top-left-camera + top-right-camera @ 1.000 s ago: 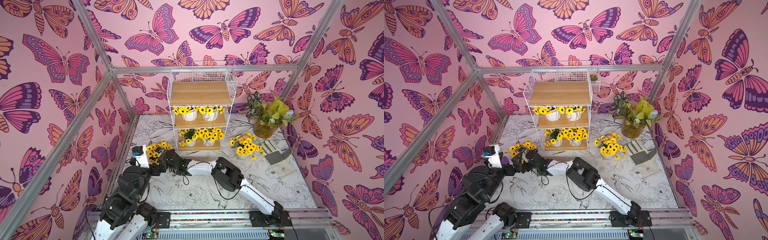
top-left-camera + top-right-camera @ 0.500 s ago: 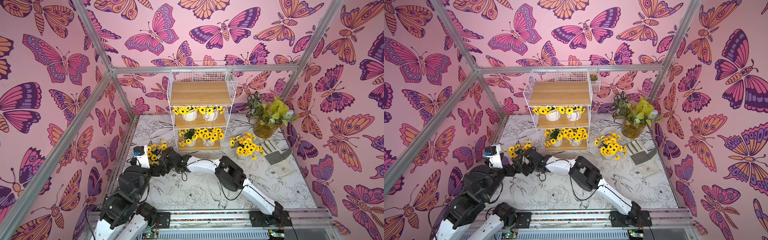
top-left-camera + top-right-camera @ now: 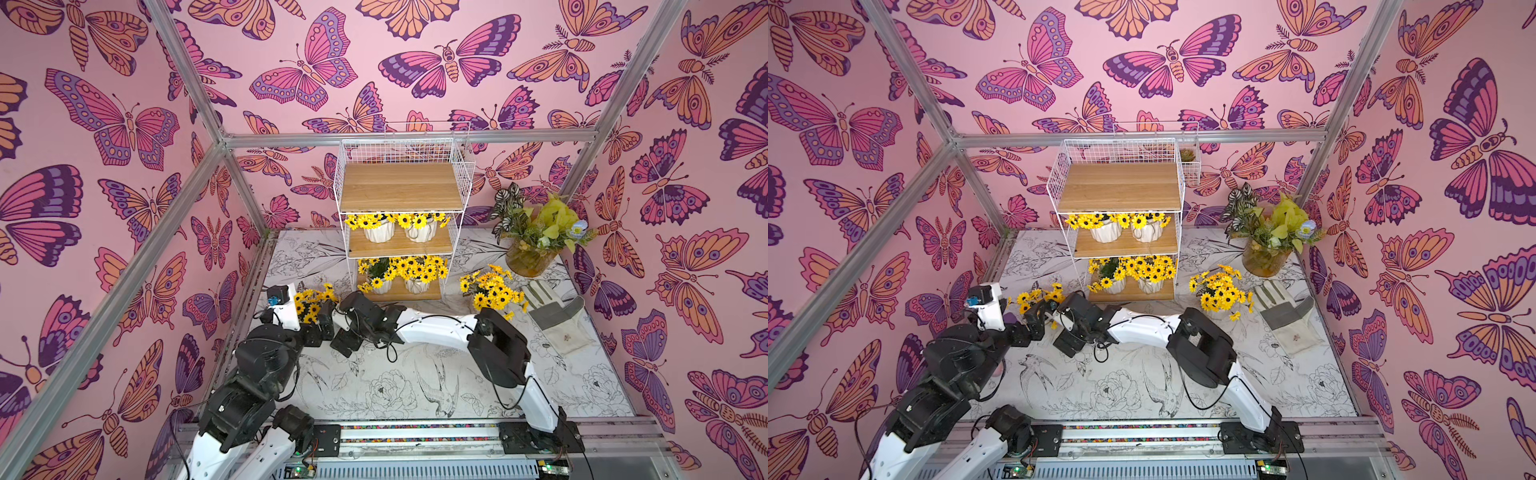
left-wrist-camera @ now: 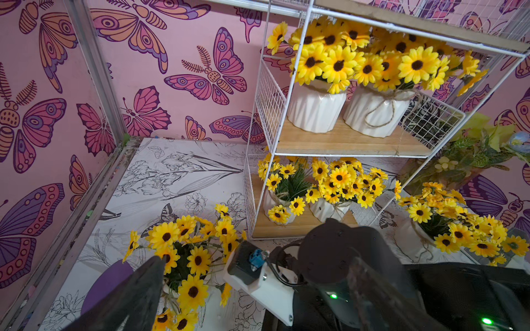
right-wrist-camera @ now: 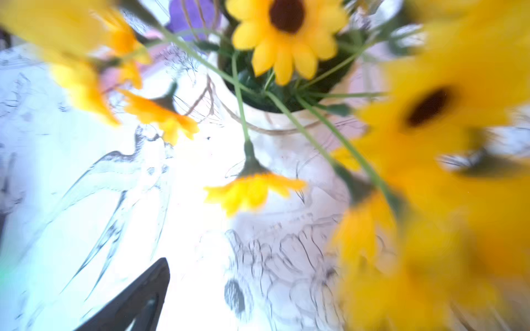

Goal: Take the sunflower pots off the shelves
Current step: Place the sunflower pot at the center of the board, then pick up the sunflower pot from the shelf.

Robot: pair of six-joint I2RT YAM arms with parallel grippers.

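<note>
From my remote station, both top views showed the white wire shelves [image 3: 401,187] standing at the back of the sketch-printed table [image 3: 415,374]. Four sunflower pots sat on them: the left middle pot [image 3: 379,235] beside the right middle pot [image 3: 420,232] on the middle board, and the left bottom pot [image 3: 380,286] beside the right bottom pot [image 3: 415,286] on the lowest. Two more stood on the table. The far pot [image 3: 492,291] was just right of the shelves, near a grey glove [image 3: 557,316] and an amber vase [image 3: 528,262]. The near pot [image 3: 309,305] was at the shelves' front left, where both arms met. The left gripper [image 3: 1036,322] had its jaws spread wide, blooms below and beyond them; they were not touching the pot. The right gripper [image 3: 334,322] was close among blurred flowers with one finger [image 5: 134,301] visible, and it was wide open.
</note>
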